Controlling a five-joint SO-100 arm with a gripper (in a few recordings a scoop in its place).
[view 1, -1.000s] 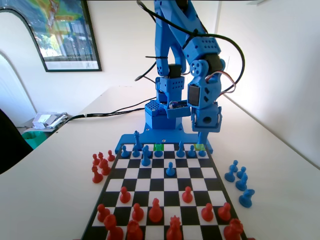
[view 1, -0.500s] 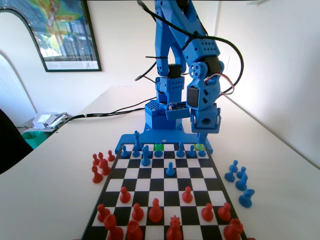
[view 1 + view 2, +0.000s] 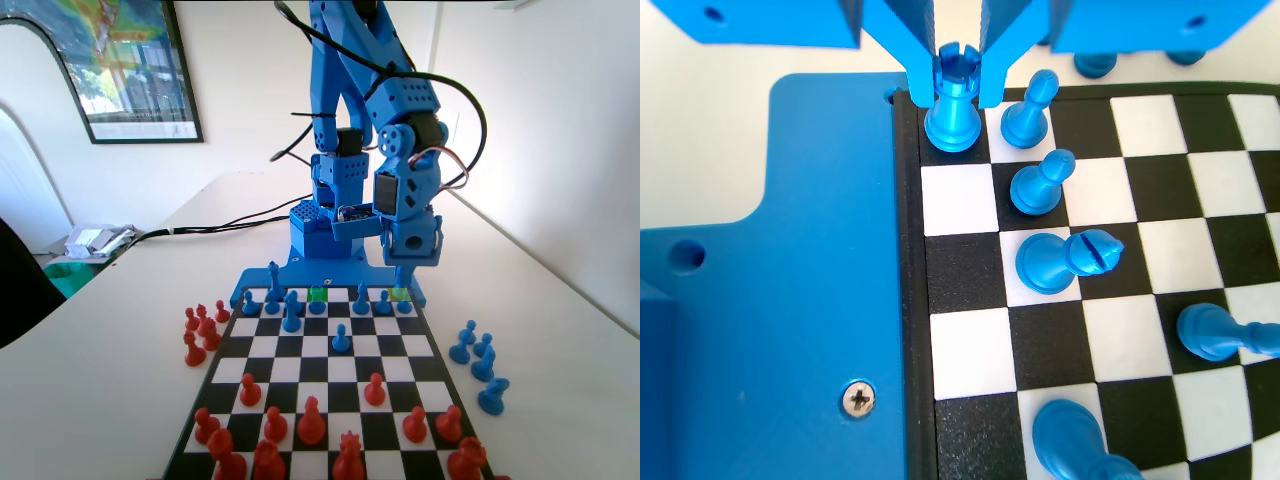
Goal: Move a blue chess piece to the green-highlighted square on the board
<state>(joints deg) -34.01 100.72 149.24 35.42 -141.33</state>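
The board [image 3: 330,345] lay crowded along its far rank in the fixed view, and the blue arm [image 3: 400,180] hung over that rank's right corner. From the wrist, the gripper [image 3: 958,98] sat low, its jaws flush against either side of the blue chess piece [image 3: 952,120], a notch-crowned one standing upright on the corner square beside the blue base [image 3: 790,300]. Contact looked made on both sides, but whether the fingers were truly clenched or only resting there, I couldn't tell.

The call here was a firm, centred squeeze on the crown, then a straight lift before any sideways travel. A pawn [image 3: 1030,115] stood just beside the right jaw, so drifting early risked toppling it. The green-highlighted square [image 3: 318,294] waited further left along the same rank in the fixed view, with blue pieces close around it, so the carry needed height over them and a straight descent.
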